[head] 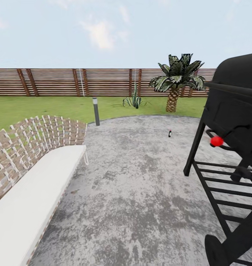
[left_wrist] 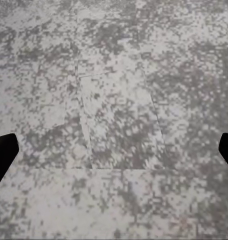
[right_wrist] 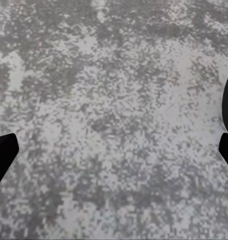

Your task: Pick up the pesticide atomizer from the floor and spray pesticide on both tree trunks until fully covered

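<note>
Robot on the grey speckled patio [head: 140, 192], not yet on the lawn [head: 37, 107]; task judged barely begun: nothing picked up, no spraying, one tree in sight.

Head view: slatted fence [head: 52, 82] across the back; short palm [head: 176, 79] and a spiky plant [head: 134, 99] on the grass at the patio's far edge; bollard light [head: 96, 111] at that same edge, toward the left; woven lounger with white cushion [head: 33, 184] along the patio's left side; black grill [head: 232, 147] with a red knob [head: 216, 140] on the right. Small dark bottle-like thing [head: 170, 133] on the stone near the far edge; possibly the atomizer, too small to tell.

Wrist views give what the head view lacks: left end effector [left_wrist: 114, 150] open, empty, dark fingertips [left_wrist: 3, 152] at the frame's sides over bare stone; right end effector [right_wrist: 114, 150] likewise open, empty.
</note>
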`<state>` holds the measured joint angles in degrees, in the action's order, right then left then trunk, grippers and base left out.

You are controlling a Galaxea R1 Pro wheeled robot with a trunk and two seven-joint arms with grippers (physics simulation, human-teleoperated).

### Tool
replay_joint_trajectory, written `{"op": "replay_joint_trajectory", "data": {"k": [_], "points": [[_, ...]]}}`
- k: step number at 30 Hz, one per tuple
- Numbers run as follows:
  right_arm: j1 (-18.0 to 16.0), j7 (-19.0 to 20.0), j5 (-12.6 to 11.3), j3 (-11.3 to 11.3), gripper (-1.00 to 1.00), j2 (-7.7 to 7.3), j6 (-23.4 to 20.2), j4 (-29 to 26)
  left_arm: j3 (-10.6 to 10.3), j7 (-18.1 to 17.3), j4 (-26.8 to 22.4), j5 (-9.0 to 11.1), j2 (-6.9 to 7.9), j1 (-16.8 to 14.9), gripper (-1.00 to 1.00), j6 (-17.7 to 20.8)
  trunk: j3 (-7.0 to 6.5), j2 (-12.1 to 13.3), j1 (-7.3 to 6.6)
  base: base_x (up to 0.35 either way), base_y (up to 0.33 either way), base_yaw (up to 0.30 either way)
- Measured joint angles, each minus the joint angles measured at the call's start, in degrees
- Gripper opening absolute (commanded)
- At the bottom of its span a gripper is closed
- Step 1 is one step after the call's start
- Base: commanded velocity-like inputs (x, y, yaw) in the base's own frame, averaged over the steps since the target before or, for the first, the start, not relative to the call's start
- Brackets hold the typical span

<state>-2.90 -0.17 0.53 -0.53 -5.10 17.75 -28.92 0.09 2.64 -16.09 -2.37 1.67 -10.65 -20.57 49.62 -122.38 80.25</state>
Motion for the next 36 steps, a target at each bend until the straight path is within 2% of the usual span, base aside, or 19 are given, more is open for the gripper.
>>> {"op": "replay_joint_trajectory", "data": {"k": [30,36], "points": [[0.0,0.0,-0.2,0.0,1.00,0.00,0.0,0.0,0.0,0.0,0.0,0.0,0.09,0.0,1.00,0.0,0.00,0.0,0.00,0.310,0.080,0.000],[0.0,0.0,-0.2,0.0,1.00,0.00,0.0,0.0,0.0,0.0,0.0,0.0,0.09,0.0,1.00,-0.1,0.00,0.0,0.00,0.329,0.010,-0.157]]}}
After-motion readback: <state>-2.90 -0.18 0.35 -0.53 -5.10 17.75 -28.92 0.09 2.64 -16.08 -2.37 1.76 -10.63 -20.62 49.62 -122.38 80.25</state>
